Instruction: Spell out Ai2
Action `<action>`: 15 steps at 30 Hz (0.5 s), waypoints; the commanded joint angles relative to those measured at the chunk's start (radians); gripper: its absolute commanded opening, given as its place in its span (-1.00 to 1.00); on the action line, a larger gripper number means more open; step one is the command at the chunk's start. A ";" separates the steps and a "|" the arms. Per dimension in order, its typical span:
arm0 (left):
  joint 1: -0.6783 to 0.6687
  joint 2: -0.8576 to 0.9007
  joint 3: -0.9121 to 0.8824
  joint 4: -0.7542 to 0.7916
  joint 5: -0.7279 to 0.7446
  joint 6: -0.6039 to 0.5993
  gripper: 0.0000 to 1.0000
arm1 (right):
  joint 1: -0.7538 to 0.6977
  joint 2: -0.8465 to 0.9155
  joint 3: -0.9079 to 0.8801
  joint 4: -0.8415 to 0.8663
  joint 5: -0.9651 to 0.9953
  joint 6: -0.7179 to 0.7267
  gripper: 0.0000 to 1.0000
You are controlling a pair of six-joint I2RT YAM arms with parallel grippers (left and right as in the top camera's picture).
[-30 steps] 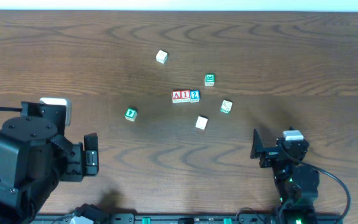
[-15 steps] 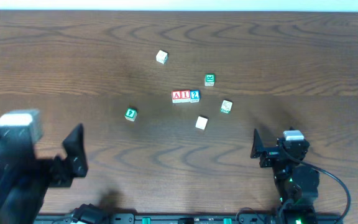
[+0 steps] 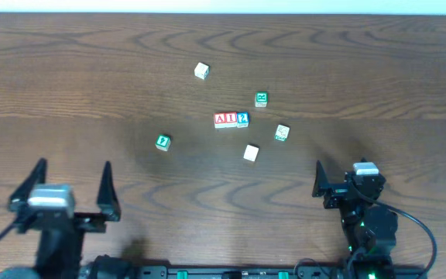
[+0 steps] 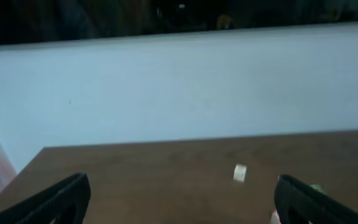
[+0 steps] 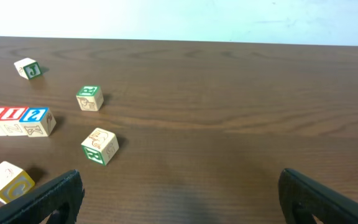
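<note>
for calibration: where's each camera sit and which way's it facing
Overhead: above the table, looking straight down; left arm and right arm at the bottom.
Left wrist: on the left gripper, facing the far wall; open jaws frame it.
Right wrist: on the right gripper, facing across the table; open jaws frame it.
Shared: overhead and right wrist both show the AI2 row.

It looks like a robot lab: a left arm [image 3: 50,203] and a right arm [image 3: 365,208] sit at a brown tabletop [image 3: 68,70] by a white wall [image 4: 179,93].

Painted wooden blocks [image 3: 231,118], matt wood-grain table [image 3: 362,62]
</note>
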 commanded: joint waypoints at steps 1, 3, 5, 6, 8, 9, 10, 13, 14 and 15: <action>0.030 -0.076 -0.153 0.069 0.053 0.049 0.91 | -0.006 0.000 -0.002 -0.005 0.002 0.010 0.99; 0.032 -0.125 -0.256 0.137 0.053 0.059 0.91 | -0.006 0.000 -0.002 -0.005 0.002 0.010 0.98; 0.032 -0.172 -0.359 0.220 0.054 0.062 0.91 | -0.006 0.000 -0.002 -0.005 0.003 0.010 0.98; 0.032 -0.192 -0.404 0.264 0.058 0.063 0.91 | -0.006 0.000 -0.002 -0.005 0.003 0.010 0.98; 0.038 -0.231 -0.510 0.393 0.075 0.063 0.91 | -0.006 0.000 -0.002 -0.005 0.003 0.010 0.99; 0.040 -0.237 -0.549 0.457 0.083 0.065 0.91 | -0.006 0.000 -0.002 -0.005 0.002 0.010 0.99; 0.045 -0.235 -0.586 0.533 0.088 0.065 0.91 | -0.006 0.000 -0.002 -0.005 0.003 0.010 0.99; 0.057 -0.236 -0.675 0.693 0.101 0.082 0.91 | -0.006 0.000 -0.002 -0.005 0.002 0.010 0.99; 0.064 -0.236 -0.698 0.723 0.105 0.089 0.91 | -0.006 0.000 -0.002 -0.005 0.003 0.010 0.99; 0.074 -0.236 -0.725 0.751 0.104 0.093 0.91 | -0.006 0.000 -0.002 -0.005 0.002 0.010 0.99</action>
